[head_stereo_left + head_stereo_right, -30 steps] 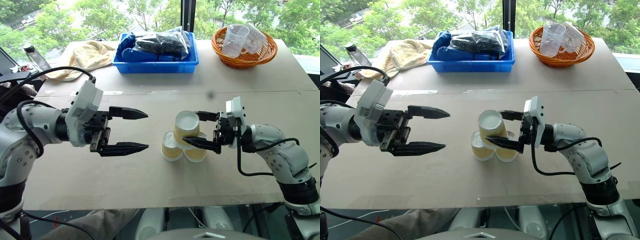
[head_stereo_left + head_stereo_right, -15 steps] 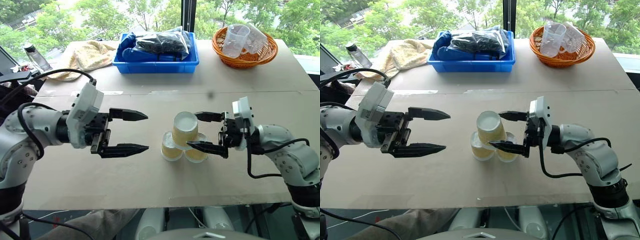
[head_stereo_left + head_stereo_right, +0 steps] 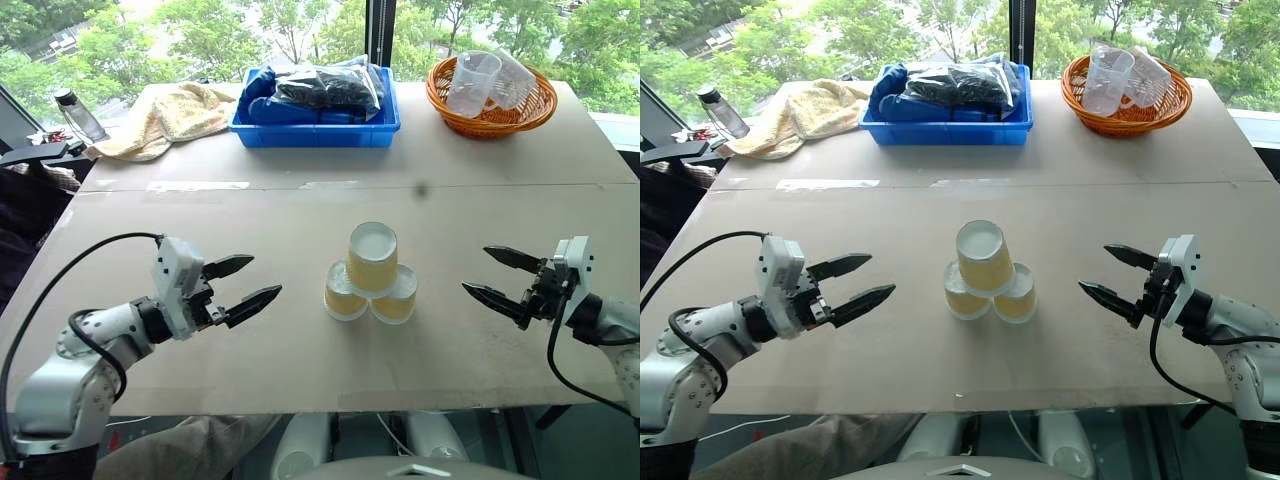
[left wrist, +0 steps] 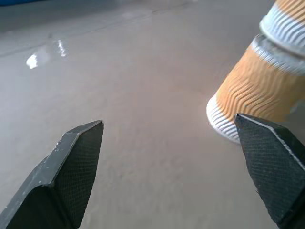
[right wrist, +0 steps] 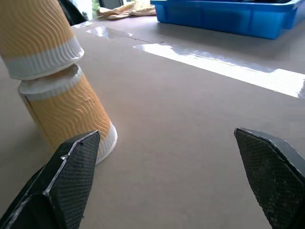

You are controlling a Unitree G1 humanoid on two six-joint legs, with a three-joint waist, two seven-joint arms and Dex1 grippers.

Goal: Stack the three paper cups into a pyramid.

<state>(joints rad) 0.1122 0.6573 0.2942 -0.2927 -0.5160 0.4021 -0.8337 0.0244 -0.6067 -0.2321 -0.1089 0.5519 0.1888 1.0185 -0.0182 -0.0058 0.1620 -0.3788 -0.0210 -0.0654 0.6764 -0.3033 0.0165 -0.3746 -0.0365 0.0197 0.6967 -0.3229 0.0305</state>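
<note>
Three yellow-tan paper cups stand upside down as a pyramid in the middle of the table. The left base cup (image 3: 343, 297) and the right base cup (image 3: 396, 299) sit side by side, and the top cup (image 3: 372, 256) rests across them. My left gripper (image 3: 266, 275) is open and empty, low over the table to the left of the cups and pointing at them. My right gripper (image 3: 476, 269) is also open and empty, off to the right of the cups. In the left wrist view one base cup (image 4: 252, 90) stands beyond the fingers; the right wrist view shows another base cup (image 5: 66, 114) under the top cup (image 5: 38, 38).
A blue bin (image 3: 315, 128) holding dark bags stands at the back centre. An orange basket (image 3: 490, 110) with clear plastic cups sits at the back right. A towel (image 3: 170, 110) and a bottle (image 3: 75, 115) are at the back left.
My right gripper has drawn away to the right from the top cup, which stays on the base cups. My left gripper has sunk and pulled back to the left. Both stay open.
</note>
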